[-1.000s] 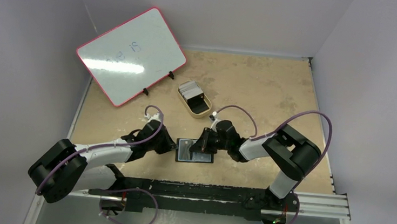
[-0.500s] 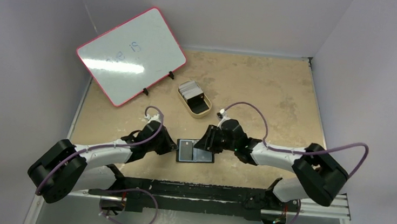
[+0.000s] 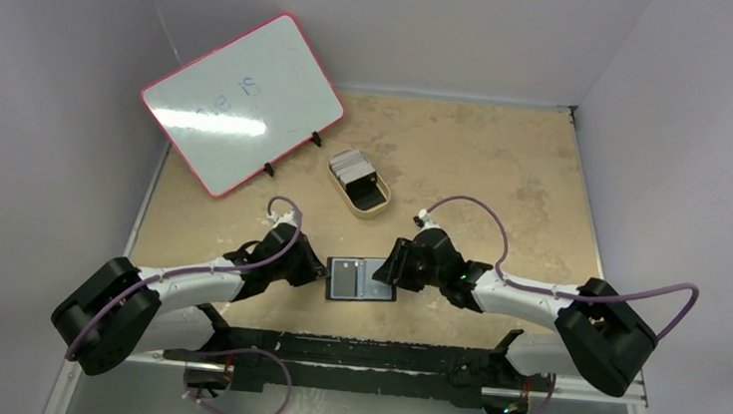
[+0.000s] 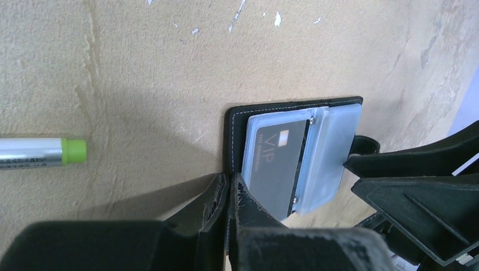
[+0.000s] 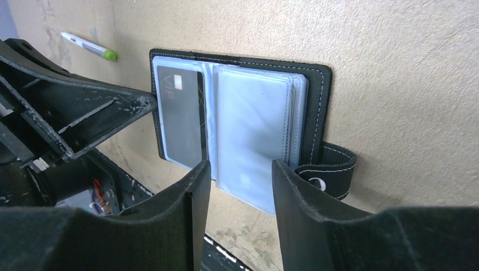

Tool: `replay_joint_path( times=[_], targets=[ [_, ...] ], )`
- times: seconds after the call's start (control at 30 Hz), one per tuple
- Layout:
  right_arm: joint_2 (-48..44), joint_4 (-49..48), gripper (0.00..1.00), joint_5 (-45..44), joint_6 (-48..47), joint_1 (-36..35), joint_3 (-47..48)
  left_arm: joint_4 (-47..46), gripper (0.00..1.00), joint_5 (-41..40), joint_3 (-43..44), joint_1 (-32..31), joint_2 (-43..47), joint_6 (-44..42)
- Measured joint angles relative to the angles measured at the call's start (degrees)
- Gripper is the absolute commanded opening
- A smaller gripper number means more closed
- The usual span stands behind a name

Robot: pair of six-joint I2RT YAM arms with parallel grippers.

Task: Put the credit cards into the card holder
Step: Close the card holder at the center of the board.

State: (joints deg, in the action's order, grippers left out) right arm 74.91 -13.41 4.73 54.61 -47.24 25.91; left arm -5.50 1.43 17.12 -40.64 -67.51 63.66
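The card holder (image 3: 357,282) lies open and flat near the front edge, its clear bluish sleeves facing up. My left gripper (image 3: 322,273) is shut on the black left cover edge of the card holder (image 4: 234,135), pinning it. A dark credit card marked VIP (image 4: 277,164) sits in the left sleeve and also shows in the right wrist view (image 5: 181,113). My right gripper (image 5: 240,166) stands open just over the holder's right side (image 3: 390,271), holding nothing. The whitish stack of credit cards (image 3: 350,163) rests at the far end of the tan tin (image 3: 371,199). The snap tab (image 5: 330,169) lies loose.
A silver pen with a green tip (image 4: 39,152) lies left of the holder, hidden under the left arm in the top view. A pink-framed whiteboard (image 3: 242,101) stands at the back left. The black rail (image 3: 380,353) runs along the front edge.
My right gripper has opened and drawn back to the right, still over the holder's right side. The dark card stays in the left sleeve. The left gripper has not moved.
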Motion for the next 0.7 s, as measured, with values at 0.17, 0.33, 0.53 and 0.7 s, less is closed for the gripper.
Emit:
replay_joint_path(
  times=[0.17,0.33,0.53,0.7],
  targets=[
    [-0.46,4.11,0.45,-2.62,-1.29,0.0,1.79,-0.81,0.1,2.25,-0.02,-0.02,0.02,1.31],
    [-2.89,11.74,0.43,-6.93,-3.76,0.0,5.6,-5.92,0.17,6.71,-0.24,-0.13,0.02,3.72],
    [-6.05,19.26,0.42,-10.91,-5.75,0.0,8.96,-11.61,0.19,10.27,-0.33,-0.33,0.02,5.88],
    [-7.78,24.04,0.44,-13.22,-6.36,0.0,9.05,-15.93,0.2,12.35,-0.33,-0.48,-0.83,6.97]
  ],
)
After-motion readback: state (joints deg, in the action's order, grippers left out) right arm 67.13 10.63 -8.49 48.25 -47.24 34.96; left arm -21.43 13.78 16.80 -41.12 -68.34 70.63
